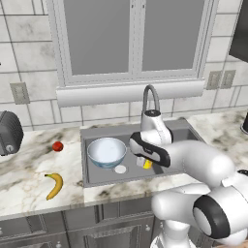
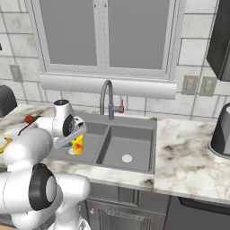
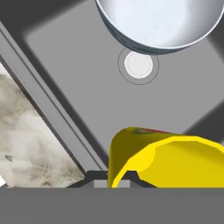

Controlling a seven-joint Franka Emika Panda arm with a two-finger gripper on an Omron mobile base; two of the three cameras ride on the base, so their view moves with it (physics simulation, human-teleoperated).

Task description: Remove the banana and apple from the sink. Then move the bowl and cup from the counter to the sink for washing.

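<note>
My gripper [image 1: 146, 161] hangs over the left basin of the dark grey sink [image 1: 131, 131], shut on the yellow cup [image 1: 147, 164]. In the hand view the cup [image 3: 166, 162] sits tilted right at the fingertips, with a red mark on its side. The wide pale-blue bowl [image 1: 106, 151] rests in the same basin, beside the white drain [image 3: 138, 64]. On the marble counter [image 1: 26, 167] left of the sink lie the red apple [image 1: 57, 146] and the banana [image 1: 55, 185]. The right base view shows the cup [image 2: 78, 144] under the hand [image 2: 75, 138].
The curved faucet [image 2: 107, 99] rises behind the sink's divider. The right basin [image 2: 130, 143] holds only its drain [image 2: 127, 158]. A dark appliance [image 1: 7, 133] stands at the far left and a dark pot [image 2: 222, 132] at the far right of the counter.
</note>
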